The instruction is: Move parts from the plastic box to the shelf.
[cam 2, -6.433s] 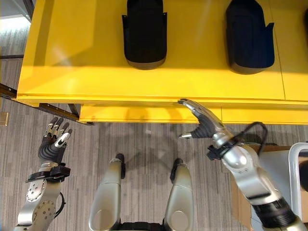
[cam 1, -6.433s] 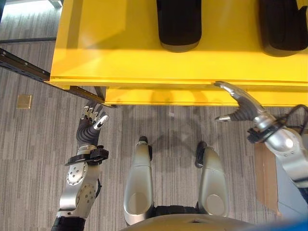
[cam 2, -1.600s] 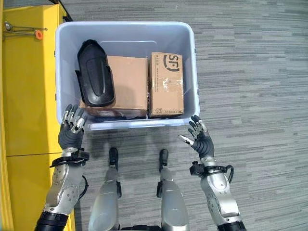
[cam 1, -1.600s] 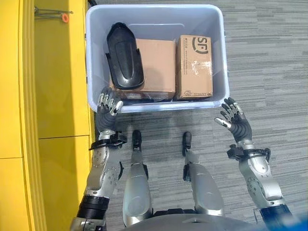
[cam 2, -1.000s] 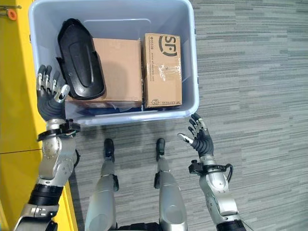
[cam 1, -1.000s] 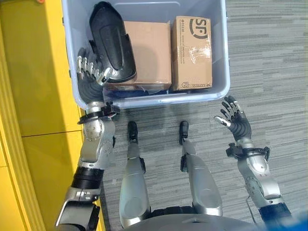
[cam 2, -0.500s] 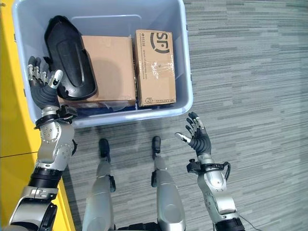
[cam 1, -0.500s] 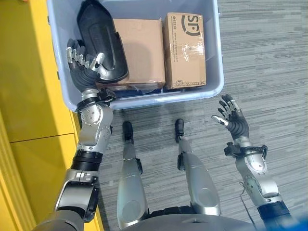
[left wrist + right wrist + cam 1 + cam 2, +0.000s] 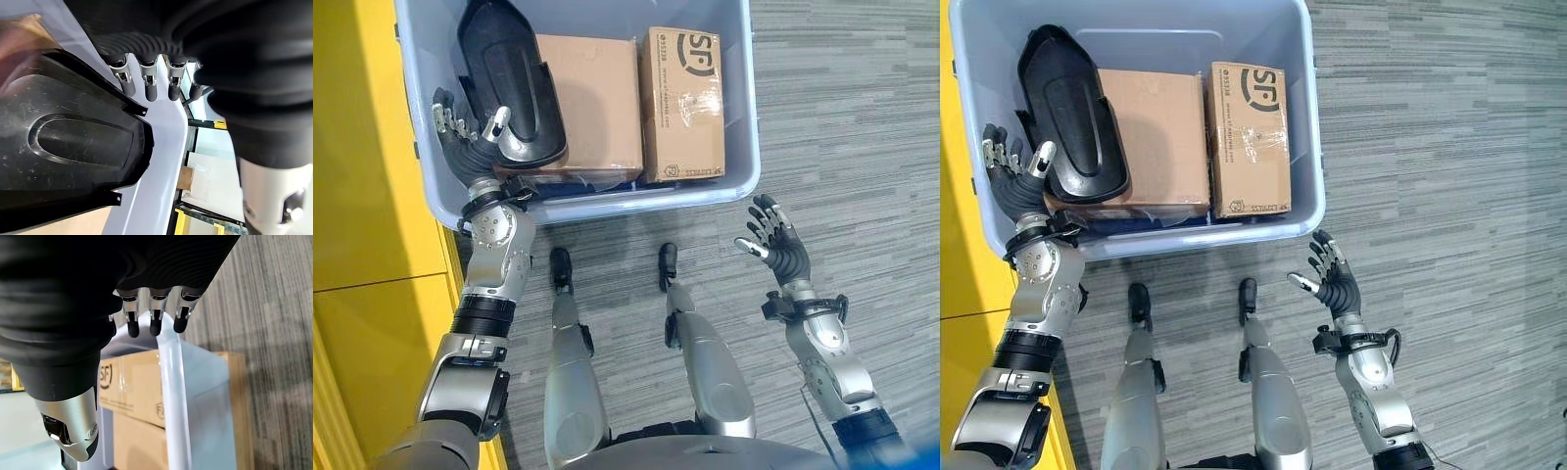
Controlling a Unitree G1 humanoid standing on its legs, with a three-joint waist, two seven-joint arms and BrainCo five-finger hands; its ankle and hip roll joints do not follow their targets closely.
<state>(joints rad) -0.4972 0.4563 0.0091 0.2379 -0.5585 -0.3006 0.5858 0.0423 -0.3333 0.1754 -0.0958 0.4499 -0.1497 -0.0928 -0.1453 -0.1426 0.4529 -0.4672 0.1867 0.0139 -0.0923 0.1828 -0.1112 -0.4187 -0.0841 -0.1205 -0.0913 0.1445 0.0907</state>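
Fingers of the left hand (image 9: 470, 147) now reach over the near rim of the plastic box (image 9: 744, 147), spread and relaxed just beside the black part (image 9: 509, 83), which lies on a brown carton (image 9: 592, 98) inside; no grasp is made, so pickup looks only begun. A second earlier that hand was already over the box, beside the black part. Six seconds back, the robot was facing the yellow shelf (image 9: 352, 196) with both hands empty. Over the floor, the right hand (image 9: 1332, 286) stays open, well apart from the box.
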